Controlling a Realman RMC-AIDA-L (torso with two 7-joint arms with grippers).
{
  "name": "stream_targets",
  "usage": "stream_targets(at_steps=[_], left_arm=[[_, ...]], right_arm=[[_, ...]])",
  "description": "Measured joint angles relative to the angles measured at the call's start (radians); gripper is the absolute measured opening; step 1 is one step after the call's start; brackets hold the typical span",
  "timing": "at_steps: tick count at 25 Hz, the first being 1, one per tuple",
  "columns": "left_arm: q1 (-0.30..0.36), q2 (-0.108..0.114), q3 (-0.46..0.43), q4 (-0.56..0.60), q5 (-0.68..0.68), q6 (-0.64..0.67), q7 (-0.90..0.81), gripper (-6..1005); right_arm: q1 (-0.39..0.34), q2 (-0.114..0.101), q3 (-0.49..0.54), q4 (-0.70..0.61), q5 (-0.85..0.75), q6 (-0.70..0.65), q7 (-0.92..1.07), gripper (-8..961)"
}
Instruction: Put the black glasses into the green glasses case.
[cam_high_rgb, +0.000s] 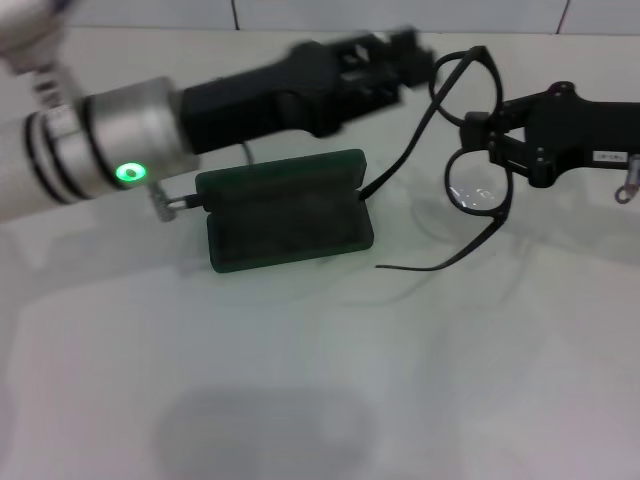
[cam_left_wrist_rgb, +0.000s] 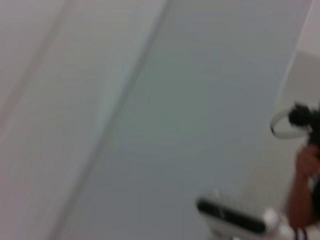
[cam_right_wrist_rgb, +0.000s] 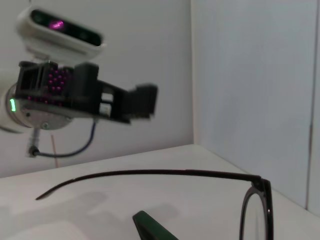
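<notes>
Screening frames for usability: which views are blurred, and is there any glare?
Head view: left pincer smeared by motion; black glasses, held by the right pincer, and open green glasses case fairly crisp; soft shadows on the table, no harsh glare. Left wrist view: heavily blurred throughout. Right wrist view: glasses frame sharp.

one black glasses, one green glasses case

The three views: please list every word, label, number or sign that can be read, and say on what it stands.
No text can be read.
Right gripper, holding the black glasses: a small white label on its body, too blurred to read.
Green glasses case, lying open: no lettering visible.
Left gripper: no marking visible.
</notes>
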Motion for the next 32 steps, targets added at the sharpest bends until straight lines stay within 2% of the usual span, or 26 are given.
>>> stream_targets(at_steps=[5,16,32], left_arm=[[-0.053,-0.004,0.0,0.002,0.116,-0.004,-0.089,469],[-0.052,-0.013,0.0,0.0,0.148,-0.031,-0.111,469],[-0.036,-0.013,-0.009,0.006,0.147,-0.032,-0.083,468]], right_arm=[[0.024,0.006,-0.03,0.006,0.0,-0.014,-0.012,108],[0.023,0.009,-0.043,0.008,0.029,-0.073,-0.03,109],[0.027,0.006,-0.055,0.018,0.03,-0.11,-0.004,107]])
